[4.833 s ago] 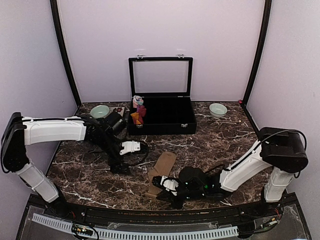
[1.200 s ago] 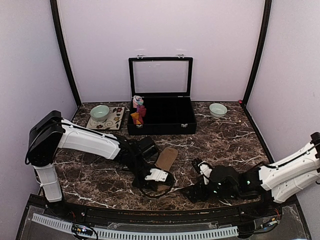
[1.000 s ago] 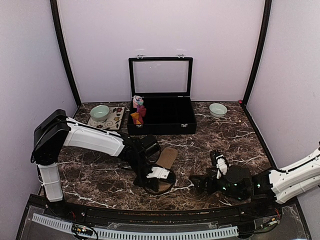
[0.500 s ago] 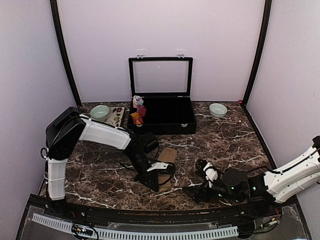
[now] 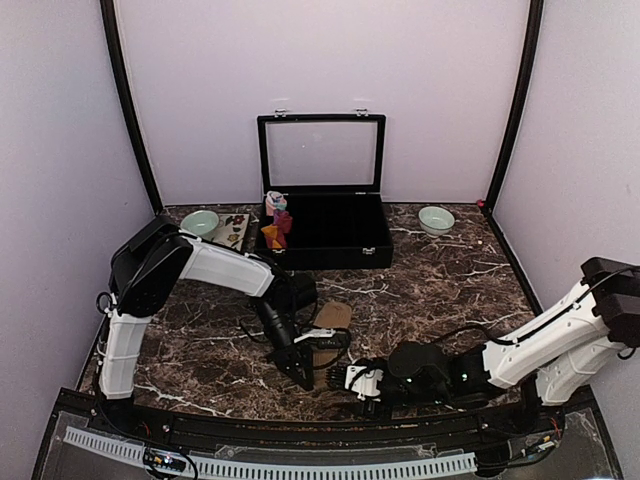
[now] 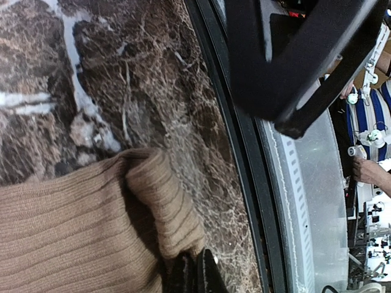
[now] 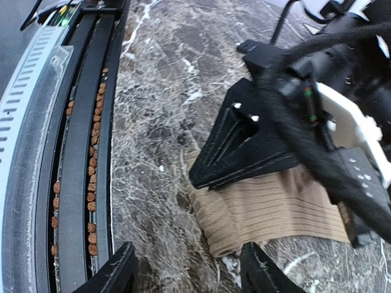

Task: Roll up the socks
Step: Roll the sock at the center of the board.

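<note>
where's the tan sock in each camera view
top external: tan sock low centre, beneath the left arm.
left wrist: lower left, its corner folded up.
right wrist: centre-right, flat on the marble.
shared landmark: black front rail.

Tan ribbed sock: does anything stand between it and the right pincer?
Nothing visible. Only bare marble tabletop lies between the open right pincer and the tan ribbed sock's near edge. The left pincer, shut on that sock's folded end, sits just beyond.
</note>
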`<act>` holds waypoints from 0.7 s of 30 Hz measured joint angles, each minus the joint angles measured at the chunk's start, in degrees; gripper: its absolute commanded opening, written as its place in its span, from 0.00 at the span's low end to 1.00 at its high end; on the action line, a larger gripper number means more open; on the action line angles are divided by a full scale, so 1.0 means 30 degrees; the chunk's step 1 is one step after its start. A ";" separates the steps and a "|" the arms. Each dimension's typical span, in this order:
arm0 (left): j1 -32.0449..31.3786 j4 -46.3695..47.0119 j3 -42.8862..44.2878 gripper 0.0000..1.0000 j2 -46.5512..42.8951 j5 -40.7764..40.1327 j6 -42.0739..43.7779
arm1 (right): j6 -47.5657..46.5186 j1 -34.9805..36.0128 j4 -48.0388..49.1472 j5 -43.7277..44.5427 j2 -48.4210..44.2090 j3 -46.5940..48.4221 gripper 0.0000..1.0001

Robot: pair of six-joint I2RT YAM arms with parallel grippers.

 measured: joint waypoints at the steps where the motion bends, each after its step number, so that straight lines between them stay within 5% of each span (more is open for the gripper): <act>1: 0.0022 -0.0131 0.0000 0.00 0.0015 0.0007 0.0015 | -0.0386 0.0007 -0.0007 -0.0226 0.0379 0.0197 0.52; 11: 0.0066 -0.0423 0.0007 0.00 0.0022 -0.0146 -0.0160 | -0.3264 -0.0080 0.0692 -0.1035 0.3876 0.2186 0.40; 21: 0.0066 -0.0423 0.0066 0.00 0.0022 -0.0313 -0.0211 | -0.4320 -0.0714 0.1639 -0.1566 0.5756 0.3096 0.39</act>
